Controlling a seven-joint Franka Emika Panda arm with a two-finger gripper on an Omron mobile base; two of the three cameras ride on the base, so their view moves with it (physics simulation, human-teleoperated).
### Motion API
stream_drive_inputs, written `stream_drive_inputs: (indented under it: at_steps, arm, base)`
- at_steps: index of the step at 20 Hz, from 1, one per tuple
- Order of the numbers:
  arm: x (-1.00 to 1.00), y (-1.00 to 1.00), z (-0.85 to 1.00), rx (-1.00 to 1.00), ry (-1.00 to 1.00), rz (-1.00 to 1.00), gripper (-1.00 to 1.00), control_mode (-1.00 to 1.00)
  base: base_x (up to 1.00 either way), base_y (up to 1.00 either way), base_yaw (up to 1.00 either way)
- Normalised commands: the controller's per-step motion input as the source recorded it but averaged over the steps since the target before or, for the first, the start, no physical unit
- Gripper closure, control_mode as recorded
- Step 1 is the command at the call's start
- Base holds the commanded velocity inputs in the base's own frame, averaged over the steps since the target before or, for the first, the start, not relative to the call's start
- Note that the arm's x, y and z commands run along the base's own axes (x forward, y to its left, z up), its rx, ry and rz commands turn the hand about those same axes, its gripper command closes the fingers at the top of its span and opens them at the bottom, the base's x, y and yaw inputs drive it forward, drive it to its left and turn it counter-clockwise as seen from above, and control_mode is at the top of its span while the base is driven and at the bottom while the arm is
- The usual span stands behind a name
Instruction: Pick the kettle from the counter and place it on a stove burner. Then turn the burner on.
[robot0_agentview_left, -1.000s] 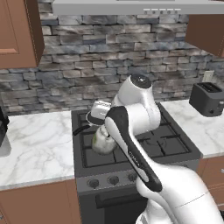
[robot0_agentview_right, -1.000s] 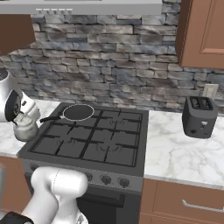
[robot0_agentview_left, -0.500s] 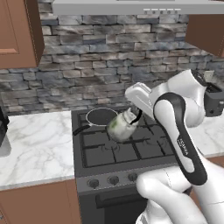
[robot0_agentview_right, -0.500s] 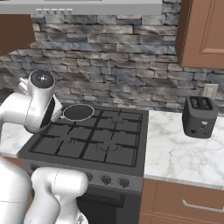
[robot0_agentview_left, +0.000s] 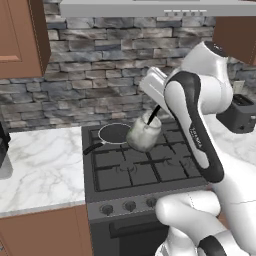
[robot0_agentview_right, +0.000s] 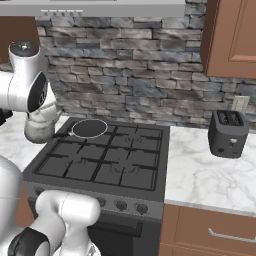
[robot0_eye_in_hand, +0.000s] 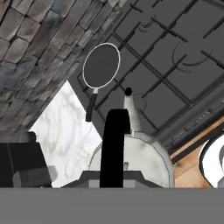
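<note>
Claw (robot0_agentview_left: 156, 111) pinching rounded silvery kettle (robot0_agentview_left: 144, 134) by its thin black arched handle

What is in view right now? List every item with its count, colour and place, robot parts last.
small rounded silvery-grey kettle with black arched handle: one, held in the air above the cooktop's grates, hanging from its handle.
dark grey gas cooktop with black grates: one, set between two counter stretches.
round black frying pan: one, on a rear burner, handle toward the counter.
black boxy toaster: one, on the counter beyond the cooktop.
white marble counter: grey-veined, brown wooden cabinet fronts below.
grey stone wall: behind the cooktop.
brown wooden wall cabinets: above the counter.
gripper: one, shut on the kettle's handle.
</note>
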Motion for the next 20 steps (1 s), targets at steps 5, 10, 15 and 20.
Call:
stream_drive_inputs:
  at_steps: [5,10,15,20]
  arm:
    - [0.0,-0.01,-0.07,-0.01,0.02,0.0,1.0,-1.0]
    - [0.0,0.0,-0.22,-0.05,0.05,0.0,1.0,-1.0]
    - [0.0,0.0,-0.28,-0.07,0.0,0.0,1.0,-1.0]
    - [0.0,0.0,-0.33,-0.07,-0.02,0.0,1.0,-1.0]
  base:
    - [0.0,0.0,0.0]
    - [0.0,0.0,0.0]
    - [0.0,0.0,0.0]
    - [0.0,0.0,0.0]
